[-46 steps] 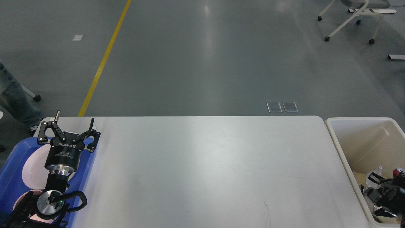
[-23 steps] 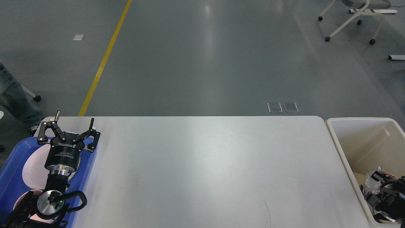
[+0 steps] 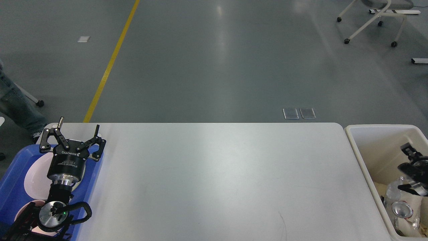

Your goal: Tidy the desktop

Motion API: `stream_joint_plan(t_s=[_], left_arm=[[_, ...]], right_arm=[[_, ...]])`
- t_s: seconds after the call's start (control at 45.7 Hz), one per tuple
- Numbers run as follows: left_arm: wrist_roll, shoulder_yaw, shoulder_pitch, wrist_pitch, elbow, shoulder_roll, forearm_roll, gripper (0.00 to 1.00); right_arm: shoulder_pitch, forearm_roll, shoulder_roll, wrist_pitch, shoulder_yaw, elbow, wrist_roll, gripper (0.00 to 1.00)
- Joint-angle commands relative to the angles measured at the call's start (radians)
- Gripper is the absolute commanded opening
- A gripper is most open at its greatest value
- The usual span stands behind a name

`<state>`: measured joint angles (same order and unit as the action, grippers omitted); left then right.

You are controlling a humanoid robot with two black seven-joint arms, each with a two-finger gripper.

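Left pincer [image 3: 72,135] spread above the tray [image 3: 13,174]; right pincer [image 3: 413,164], edge-cropped over the bin [image 3: 374,174], unreadable; counter [image 3: 217,174] bare.

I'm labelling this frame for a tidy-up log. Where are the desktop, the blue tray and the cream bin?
desktop [image 3: 217,180]: head view, bare middle of the white top.
blue tray [image 3: 95,167]: head view, its right rim beside the left gripper.
cream bin [image 3: 362,157]: head view, its left wall next to the desktop.

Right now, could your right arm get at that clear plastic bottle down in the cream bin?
Probably yes. My right gripper hangs inside the cream bin, just above the clear bottle, with nothing between them.
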<state>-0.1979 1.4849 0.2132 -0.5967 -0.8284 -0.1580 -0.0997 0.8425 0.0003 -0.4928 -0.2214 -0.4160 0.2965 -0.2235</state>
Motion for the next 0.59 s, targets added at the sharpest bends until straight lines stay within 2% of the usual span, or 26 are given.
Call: stream_joint_plan(t_s=[0.0, 0.197, 0.35, 0.569], left_arm=[[0.0, 0.0, 0.0, 0.0, 0.0, 0.0, 0.0, 0.96], [0.0, 0.0, 0.0, 0.0, 0.0, 0.0, 0.0, 0.97], [0.0, 0.0, 0.0, 0.0, 0.0, 0.0, 0.0, 0.96], [0.0, 0.0, 0.0, 0.0, 0.0, 0.0, 0.0, 0.97]], right_arm=[[0.095, -0.014, -0.029, 0.007, 0.23, 0.068, 0.0, 1.0], [0.193, -0.071, -0.033, 0.011, 0.612, 0.202, -0.01, 1.0], [0.193, -0.114, -0.033, 0.01, 0.854, 0.311, 0.0, 1.0], [0.0, -0.132, -0.004, 0.059, 1.298, 0.499, 0.001, 1.0]])
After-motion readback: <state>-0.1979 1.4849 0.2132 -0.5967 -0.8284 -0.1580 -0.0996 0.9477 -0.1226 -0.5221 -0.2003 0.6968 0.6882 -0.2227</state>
